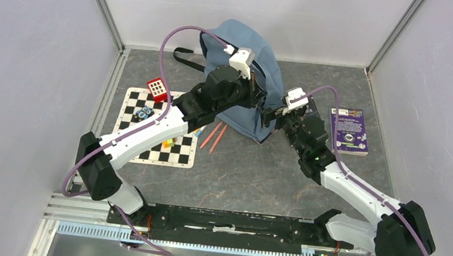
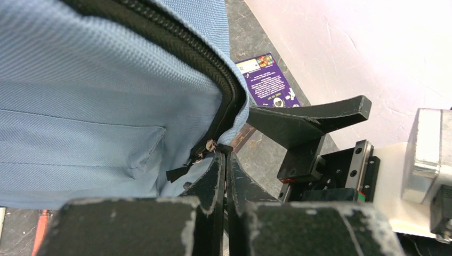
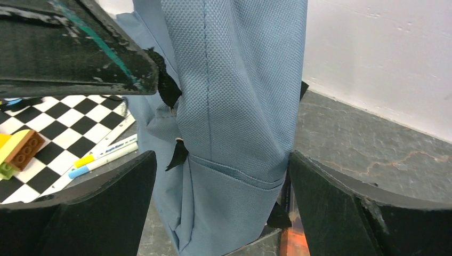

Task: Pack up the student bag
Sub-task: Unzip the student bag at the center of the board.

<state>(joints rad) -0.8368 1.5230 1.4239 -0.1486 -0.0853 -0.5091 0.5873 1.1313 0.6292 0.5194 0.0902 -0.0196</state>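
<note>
On the grey table the student bag stands upright, long axis vertical; the left gripper pinches it by its zipper, the right gripper, spread wide, straddles its side

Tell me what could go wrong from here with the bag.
1. The left gripper pinches only a sliver at the end of the zipper; the student bag may slip free and slump.
2. The right gripper stands open around the bag's side; closing could merely bunch fabric.
</note>
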